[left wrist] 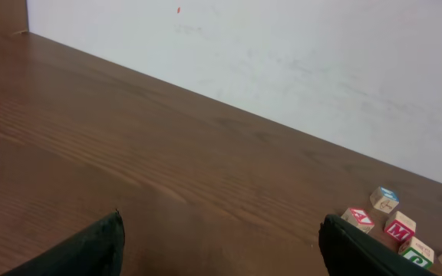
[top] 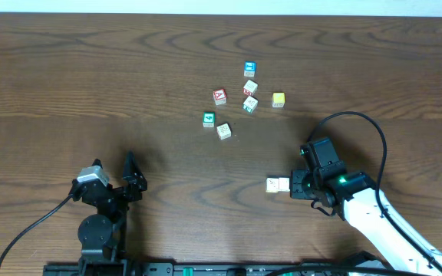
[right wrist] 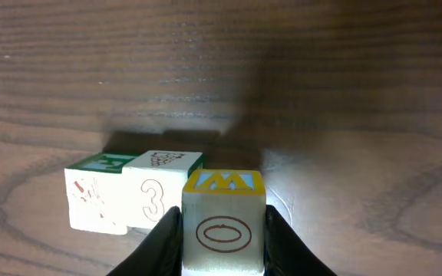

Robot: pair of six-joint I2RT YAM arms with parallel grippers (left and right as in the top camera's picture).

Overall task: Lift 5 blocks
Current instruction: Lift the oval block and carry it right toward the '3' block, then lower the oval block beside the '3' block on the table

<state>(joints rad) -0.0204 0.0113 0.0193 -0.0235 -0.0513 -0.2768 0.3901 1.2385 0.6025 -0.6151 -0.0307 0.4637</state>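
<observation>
Pinched in the right jaws, one cream-faced block [right wrist: 222, 234] sits just beside two more blocks [right wrist: 152, 201] on the near-right counter [right wrist: 359, 92], left jaws spread and empty; likely midway, with the yellow block [top: 278, 100] and far cluster [top: 249, 103] unlifted.

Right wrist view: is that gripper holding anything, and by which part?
Yes: the right gripper pinches one wooden block by its two opposite side faces. The left gripper is open and holds nothing.

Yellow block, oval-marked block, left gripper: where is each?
yellow block [top: 278, 100], overhead view, top face.
oval-marked block [right wrist: 223, 234], right wrist view, front face.
left gripper [left wrist: 221, 234], left wrist view, midway between open fingertips.
</observation>
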